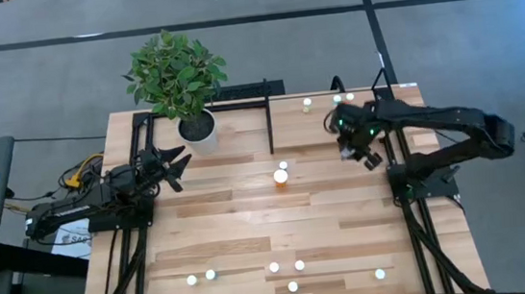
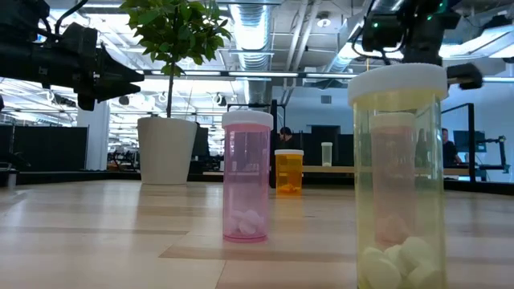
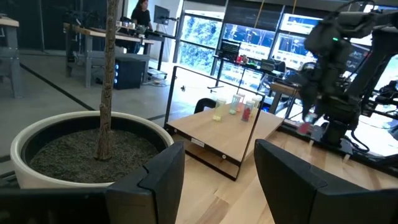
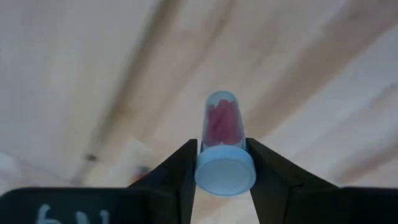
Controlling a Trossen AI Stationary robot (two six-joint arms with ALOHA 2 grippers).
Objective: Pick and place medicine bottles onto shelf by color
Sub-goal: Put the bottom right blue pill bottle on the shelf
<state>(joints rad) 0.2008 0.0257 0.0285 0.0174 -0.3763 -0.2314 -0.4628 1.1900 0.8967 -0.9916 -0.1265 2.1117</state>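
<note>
The right gripper (image 4: pixel 224 163) holds a pink bottle (image 4: pixel 222 124) over the table (image 1: pixel 250 216); the left gripper (image 3: pixel 217 180) waits, fingers apart.

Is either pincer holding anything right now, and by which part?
The right pincer grips a small pink bottle at its cap end. The left pincer holds nothing.

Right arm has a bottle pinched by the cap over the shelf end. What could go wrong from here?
1. The right gripper holds the pink bottle only at its cap, so it could slip or swing when let go.
2. Several bottles already stand on the shelf; the incoming one might knock them over.
3. The left gripper sits open beside the plant pot; any move there risks bumping it.
</note>
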